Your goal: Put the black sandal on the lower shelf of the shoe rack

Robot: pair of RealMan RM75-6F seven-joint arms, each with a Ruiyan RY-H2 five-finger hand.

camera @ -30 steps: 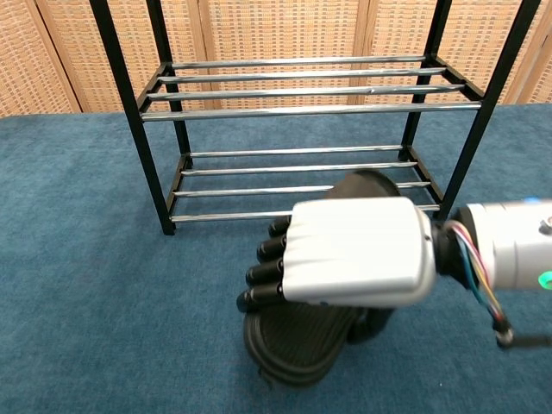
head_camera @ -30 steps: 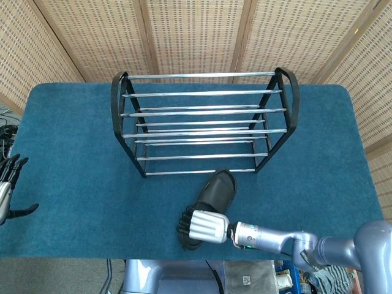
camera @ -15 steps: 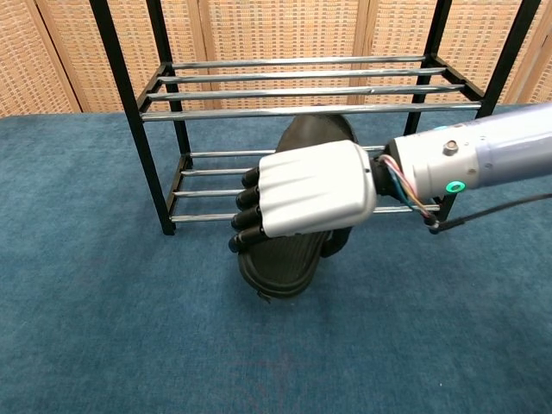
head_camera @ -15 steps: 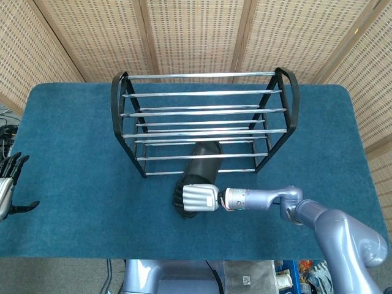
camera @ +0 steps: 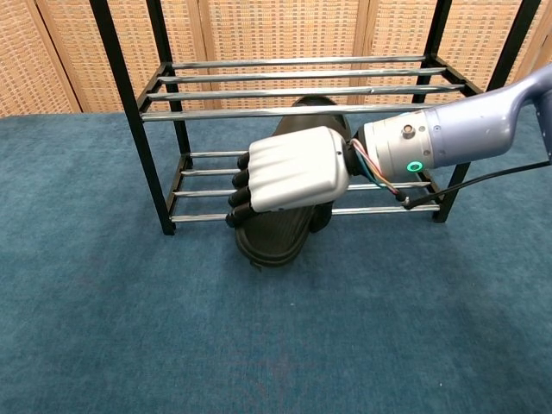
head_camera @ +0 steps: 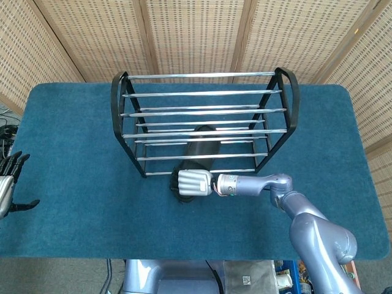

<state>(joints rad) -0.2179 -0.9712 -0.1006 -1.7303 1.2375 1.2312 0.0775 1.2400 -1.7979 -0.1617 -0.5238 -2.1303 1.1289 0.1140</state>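
Over the last second the right hand (head_camera: pixel 193 182) had carried the black sandal (head_camera: pixel 197 154) from the table (head_camera: pixel 73 159) at about 6 o'clock of the shoe rack (head_camera: pixel 202 119) up toward 12 o'clock, turning it to point into the rack. Its toe end now lay in over the lower shelf (camera: pixel 259 168) rails, under the upper tier, while the heel end still hung out past the front rail. The right hand's fingers (camera: pixel 240 194) were wrapped over the sandal's near end, gripping it. The left hand (head_camera: pixel 7 184) waited at the far 9 o'clock edge, fingers spread and holding nothing. By my judgement the placement was roughly half done: a further push inward and a release remained.
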